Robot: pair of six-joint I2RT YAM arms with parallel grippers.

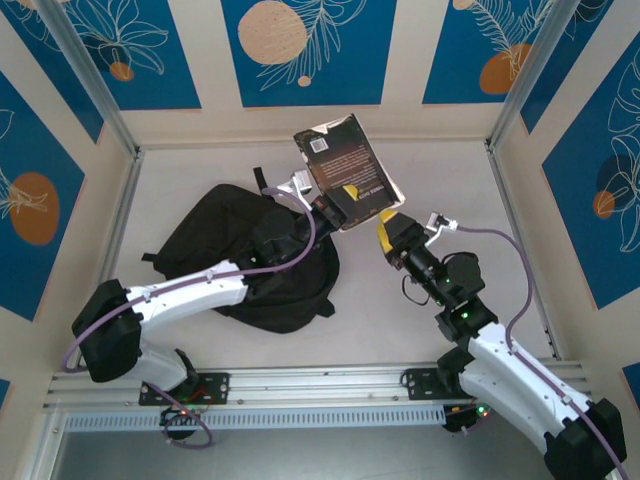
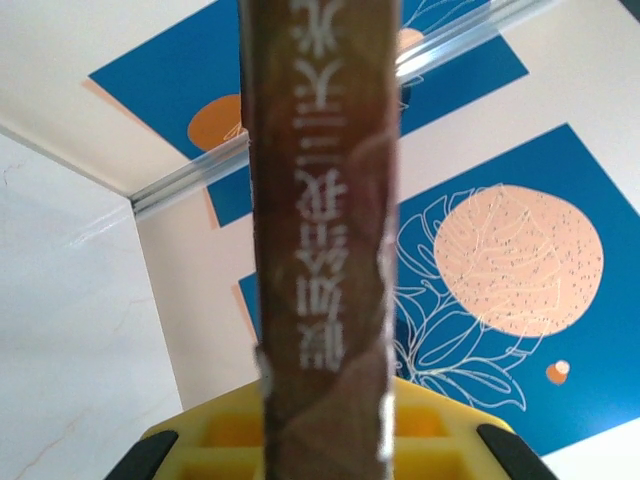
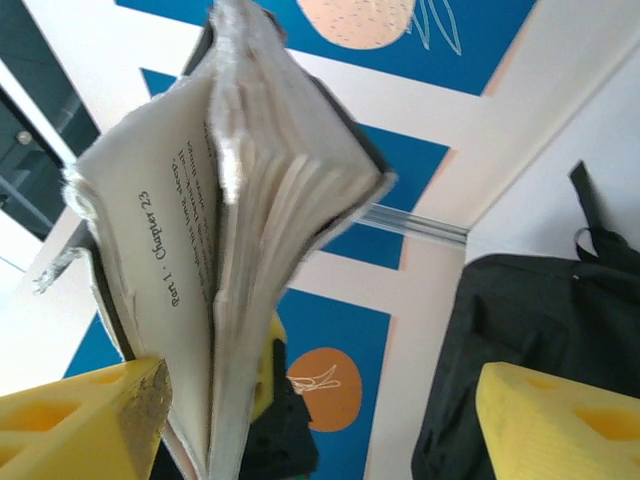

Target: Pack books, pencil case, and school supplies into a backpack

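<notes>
Right gripper (image 1: 392,232): yellow fingers spread wide with nothing between them; it points up at the lower corner of the raised book. In its wrist view the fanned pages hang just beside one finger, and the other finger stands well apart on the backpack's side
Backpack (image 1: 240,262): black and soft, slumped on the table left of centre, partly under the left arm; straps trail from its edges; whether its opening is unzipped I cannot tell
Left gripper (image 1: 322,205): clamped tight on the book's lower end, above the backpack's far right side; in its wrist view yellow finger blocks sit on either side of the spine
Black book (image 1: 345,165): held clear of the table and tilted, its dark cover with a white barcode label facing the overhead camera. A worn brown spine with pale lettering runs up the left wrist view. The pages are parted at the loose end, one reading "Part 1 · Chapter 23", and the cover edges are ragged
Table (image 1: 450,170): pale, bare to the right of the book
Back wall (image 1: 300,40): cream with blue panels, peach discs and white leaf outlines
</notes>
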